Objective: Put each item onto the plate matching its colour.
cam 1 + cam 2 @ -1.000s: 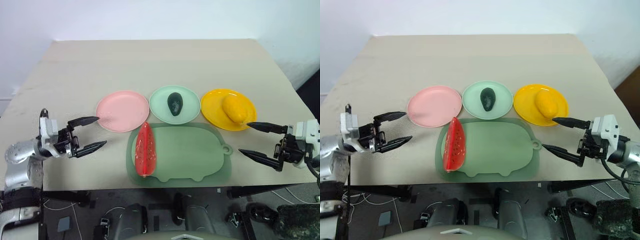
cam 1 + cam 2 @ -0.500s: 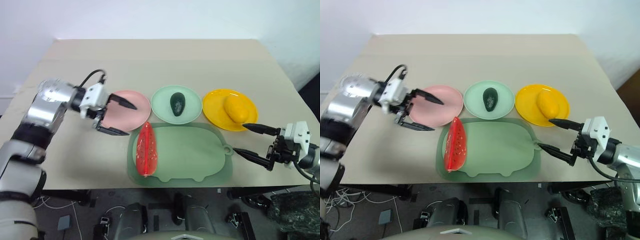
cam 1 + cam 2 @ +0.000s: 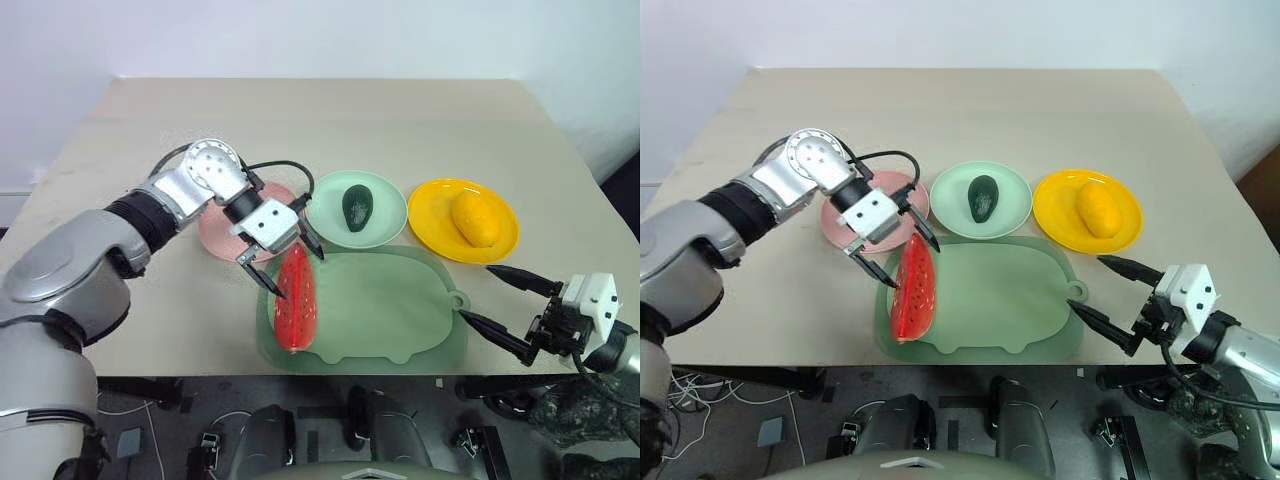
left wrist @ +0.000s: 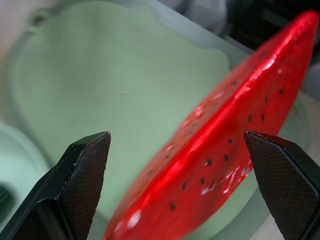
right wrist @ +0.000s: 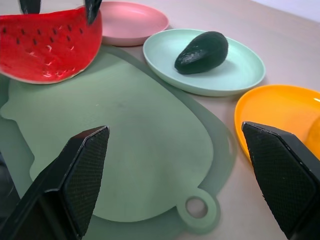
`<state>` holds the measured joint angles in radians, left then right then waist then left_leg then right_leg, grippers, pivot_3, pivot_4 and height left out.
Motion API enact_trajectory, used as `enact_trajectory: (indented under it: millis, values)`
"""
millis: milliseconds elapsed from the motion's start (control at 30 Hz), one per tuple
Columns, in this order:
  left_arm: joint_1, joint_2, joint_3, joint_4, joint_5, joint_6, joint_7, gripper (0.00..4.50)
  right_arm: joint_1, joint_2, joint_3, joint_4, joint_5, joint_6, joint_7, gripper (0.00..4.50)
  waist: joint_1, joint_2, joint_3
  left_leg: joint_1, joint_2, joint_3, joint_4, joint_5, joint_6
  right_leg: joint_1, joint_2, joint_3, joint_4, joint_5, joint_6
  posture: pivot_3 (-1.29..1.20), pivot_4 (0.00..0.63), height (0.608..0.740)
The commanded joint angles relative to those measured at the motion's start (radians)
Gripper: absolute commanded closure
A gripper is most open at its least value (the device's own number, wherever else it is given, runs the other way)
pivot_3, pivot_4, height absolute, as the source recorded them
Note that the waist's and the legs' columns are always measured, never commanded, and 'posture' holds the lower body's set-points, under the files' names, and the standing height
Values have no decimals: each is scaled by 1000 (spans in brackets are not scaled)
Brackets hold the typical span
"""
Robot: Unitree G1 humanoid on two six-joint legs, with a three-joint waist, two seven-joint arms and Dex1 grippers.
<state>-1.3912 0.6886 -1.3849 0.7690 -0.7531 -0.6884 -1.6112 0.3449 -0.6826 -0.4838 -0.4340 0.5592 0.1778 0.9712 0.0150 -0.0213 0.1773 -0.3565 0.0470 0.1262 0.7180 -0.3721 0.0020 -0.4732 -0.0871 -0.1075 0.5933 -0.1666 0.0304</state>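
The red watermelon slice [image 3: 293, 305] stands on its rind at the left end of the green mat. My left gripper [image 3: 298, 268] points down over the slice's far end, open, one finger on each side; the left wrist view has the slice [image 4: 225, 135] between the fingers [image 4: 85, 170]. Behind it lies the pink plate [image 3: 215, 228], partly hidden by my left hand. The dark avocado [image 3: 356, 204] rests on the mint green plate [image 3: 325, 215], the yellow fruit [image 3: 473, 218] on the yellow plate [image 3: 435, 215]. My right gripper [image 3: 476, 292] hangs open and empty off the mat's right end.
A large green pig-shaped mat [image 3: 380, 300] lies near the table's front edge, with a small loop [image 5: 197, 206] at its right end. The beige table stretches bare behind the three plates. Cables and equipment sit on the floor beyond the front edge.
My left arm swung from the table's left edge to the right, across the pink plate, and turned its gripper down over the watermelon slice. My right gripper drew back a little toward the front edge.
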Motion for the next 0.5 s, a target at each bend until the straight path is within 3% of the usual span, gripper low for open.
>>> enact_trajectory:
  millis: [33,300,500]
  values:
    - [-36,-20,-86,44,-26,-85,-3,0,42,16,-45,-68,18,0,-33,30,0,-1,1,0,0,-1,0,0,0,0,0,0,0,0,0,0,150,733]
    - [11,-128,-140,172,22,-219,-3,0,177,49,-64,-135,-10,-23,-56,30,2,-4,2,0,-1,-4,1,0,1,2,0,0,-1,0,0,0,150,733]
    - [47,-142,-151,180,31,-243,-3,0,235,32,-19,-125,-109,-91,-27,30,1,-3,1,1,-1,-10,1,-1,2,9,0,-5,-6,-3,4,0,150,733]
